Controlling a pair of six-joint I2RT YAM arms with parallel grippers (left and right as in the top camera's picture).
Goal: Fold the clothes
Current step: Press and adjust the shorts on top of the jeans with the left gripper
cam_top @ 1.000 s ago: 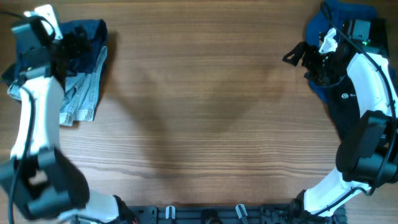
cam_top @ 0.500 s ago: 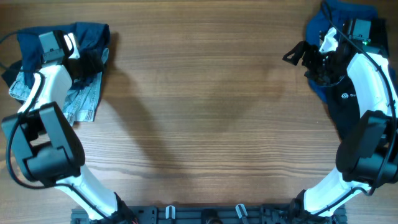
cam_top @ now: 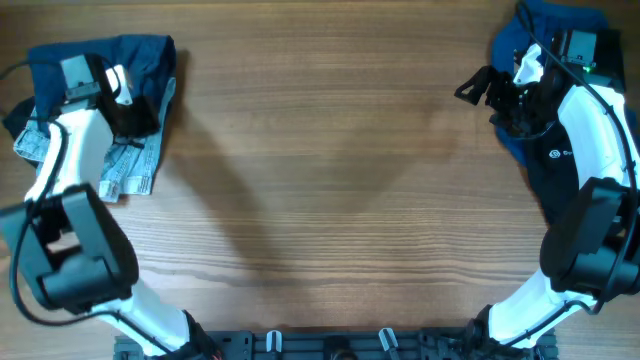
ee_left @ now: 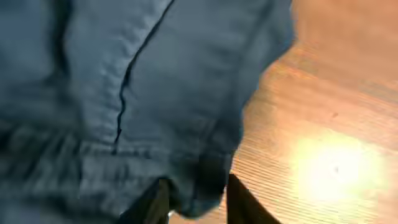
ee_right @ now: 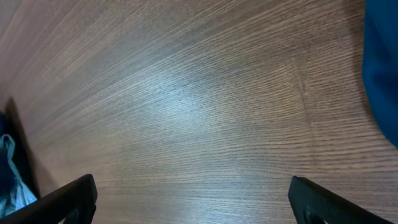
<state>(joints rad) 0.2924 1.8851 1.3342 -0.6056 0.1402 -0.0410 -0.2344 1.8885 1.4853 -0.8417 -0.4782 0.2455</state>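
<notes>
A dark blue denim garment (cam_top: 148,55) lies crumpled at the table's far left, partly over a pale washed denim piece (cam_top: 128,168). My left gripper (cam_top: 140,112) is down on the garment's right side. In the left wrist view the denim (ee_left: 155,81) fills most of the frame, and a fold of its edge sits between the narrowed jaws of the left gripper (ee_left: 196,202). My right gripper (cam_top: 468,88) hovers wide open over bare wood at the far right, and in its wrist view the right gripper (ee_right: 193,199) has nothing between its fingers.
A pile of blue clothes (cam_top: 530,30) lies at the back right corner behind the right arm, and its edge (ee_right: 382,68) shows in the right wrist view. The wooden table (cam_top: 330,180) stretches between the arms. The arm bases stand at the front edge.
The left arm swung down onto the denim pile, and its jaws went from wide open to partly closed on the garment's edge. The right arm has not moved.
</notes>
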